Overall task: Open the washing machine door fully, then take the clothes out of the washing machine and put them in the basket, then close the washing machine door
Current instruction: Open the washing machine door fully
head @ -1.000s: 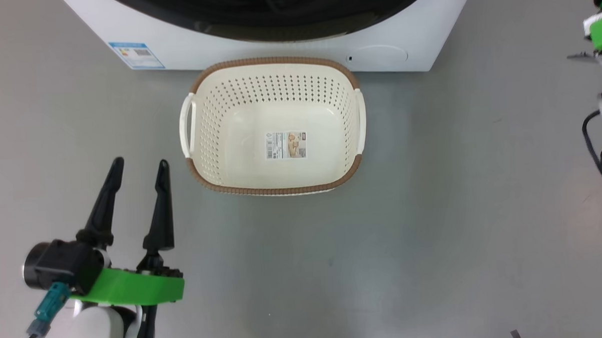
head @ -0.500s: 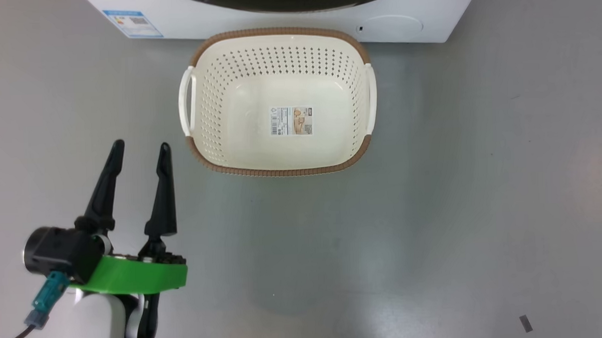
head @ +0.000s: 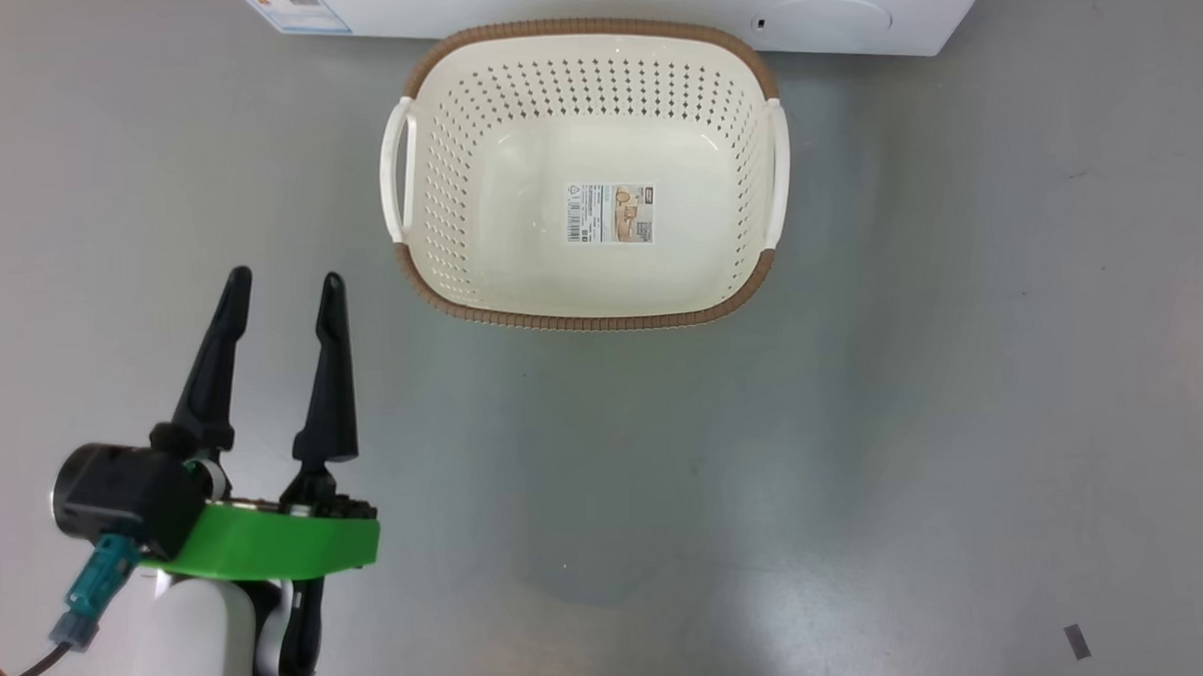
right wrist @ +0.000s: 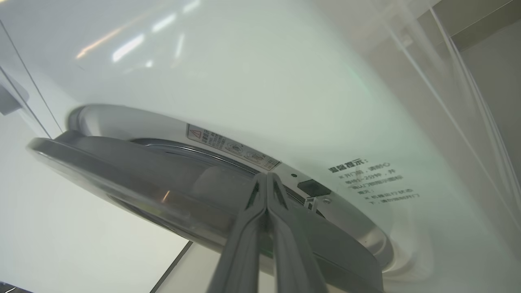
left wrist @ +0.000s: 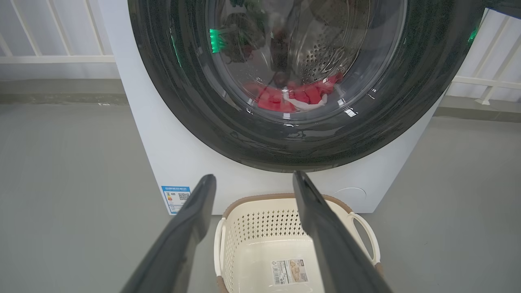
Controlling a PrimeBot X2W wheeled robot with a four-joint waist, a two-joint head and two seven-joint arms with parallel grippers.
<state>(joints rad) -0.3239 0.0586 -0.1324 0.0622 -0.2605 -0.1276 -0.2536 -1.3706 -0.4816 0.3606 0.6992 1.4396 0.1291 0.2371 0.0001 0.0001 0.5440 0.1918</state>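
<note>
Basket — cream, perforated, brown-rimmed

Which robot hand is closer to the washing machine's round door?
Right. The right gripper, shut, is at the edge of the washing machine door; the left gripper is open, farther back, beside the basket.

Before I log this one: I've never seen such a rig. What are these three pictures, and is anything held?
A wheeled robot with two arms, each ending in two dark fingers. Its head camera looks down at a grey floor, an empty basket and the open left fingers. The left wrist camera looks along those fingers at the washing machine, red clothes behind its door. The right wrist camera shows the right fingers shut at the door's edge. Nothing is held.
</note>
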